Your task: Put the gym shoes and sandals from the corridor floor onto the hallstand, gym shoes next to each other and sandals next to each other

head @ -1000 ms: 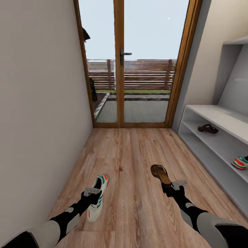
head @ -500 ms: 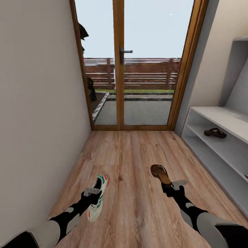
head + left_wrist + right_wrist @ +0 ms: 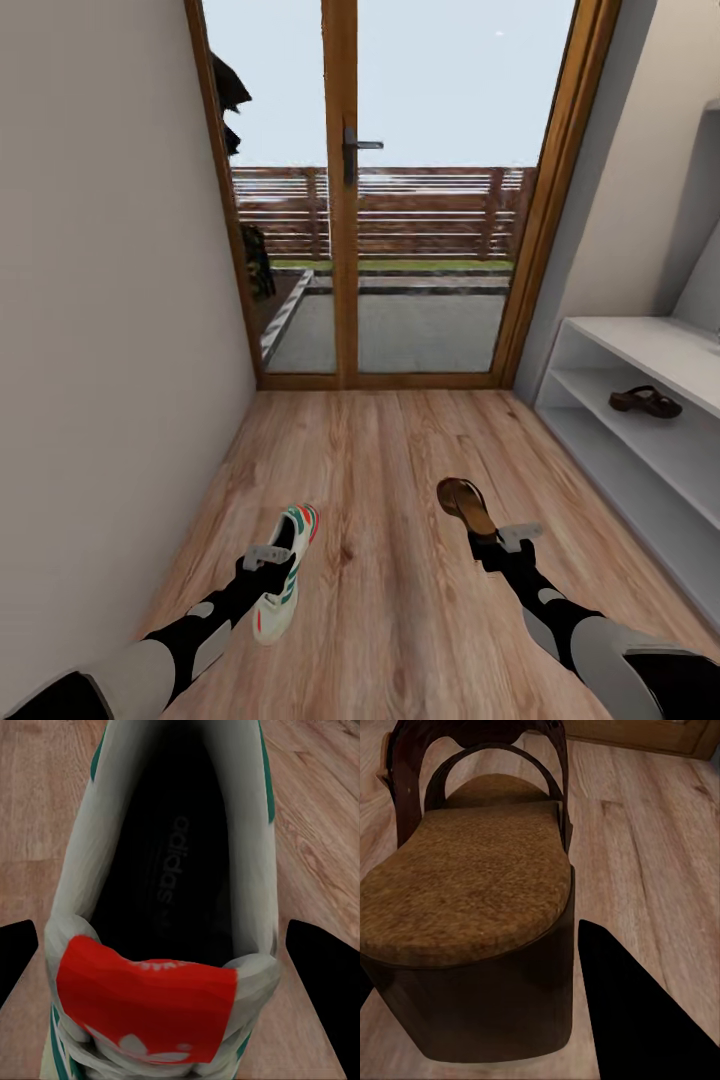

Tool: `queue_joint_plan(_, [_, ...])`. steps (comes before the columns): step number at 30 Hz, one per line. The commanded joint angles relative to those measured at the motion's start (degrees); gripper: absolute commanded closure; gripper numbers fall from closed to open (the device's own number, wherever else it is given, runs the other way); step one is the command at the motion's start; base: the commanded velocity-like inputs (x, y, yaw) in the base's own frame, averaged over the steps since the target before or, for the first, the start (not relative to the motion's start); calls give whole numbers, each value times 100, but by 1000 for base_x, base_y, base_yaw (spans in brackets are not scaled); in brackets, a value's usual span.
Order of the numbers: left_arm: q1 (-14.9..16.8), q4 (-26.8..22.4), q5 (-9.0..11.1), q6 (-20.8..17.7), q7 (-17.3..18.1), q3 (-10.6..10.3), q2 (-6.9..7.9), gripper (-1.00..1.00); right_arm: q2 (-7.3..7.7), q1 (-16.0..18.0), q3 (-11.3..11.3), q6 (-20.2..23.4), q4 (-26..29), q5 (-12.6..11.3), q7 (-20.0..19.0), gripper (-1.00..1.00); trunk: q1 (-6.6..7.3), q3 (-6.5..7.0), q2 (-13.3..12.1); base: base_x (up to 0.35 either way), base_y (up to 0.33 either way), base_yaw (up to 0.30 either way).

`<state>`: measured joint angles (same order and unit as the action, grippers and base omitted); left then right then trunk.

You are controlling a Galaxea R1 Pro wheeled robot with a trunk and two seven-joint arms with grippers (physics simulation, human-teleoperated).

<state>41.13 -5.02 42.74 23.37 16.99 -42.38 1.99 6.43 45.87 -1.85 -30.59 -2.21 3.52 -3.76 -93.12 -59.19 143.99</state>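
Observation:
A white gym shoe [image 3: 283, 580] with teal and red stripes hangs over the corridor floor [image 3: 380, 450], with my left gripper [image 3: 268, 556] shut on its middle. Up close, the gym shoe [image 3: 180, 870] sits between two dark fingers [image 3: 324, 979]. My right gripper [image 3: 497, 540] is shut on the heel of a brown sandal [image 3: 465, 503]. The right wrist view has the sandal [image 3: 465, 892] beside one dark finger [image 3: 641, 1016]. A second sandal [image 3: 645, 402] rests on a shelf of the hallstand [image 3: 640, 345] at the right.
A wood-framed glass door [image 3: 345, 200] closes the corridor ahead, with a fence and yard beyond. A plain wall [image 3: 110, 350] runs along the left. Open plank floor lies between my arms and the door.
The whole view has shifted: the hallstand slid to the right and the gym shoe on its lower shelf left the picture. Both arms and their held shoes keep the same pose.

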Motion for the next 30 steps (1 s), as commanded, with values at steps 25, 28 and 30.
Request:
queue_joint_plan(25, [0, 10, -2, 1, -3, 6, -2, 100, -2, 1, 13, 1, 2, -18, -11, 100, 0, 0, 0, 345, 81, -168])
queue_joint_plan(28, [0, 10, -2, 1, -3, 6, -1, 100, -2, 1, 13, 1, 2, -18, -11, 100, 0, 0, 0, 329, 251, -276])
queue_joint_plan(30, [0, 10, -2, 1, -3, 7, 0, 100, -2, 1, 13, 1, 2, -18, -11, 100, 0, 0, 0, 327, 256, -277])
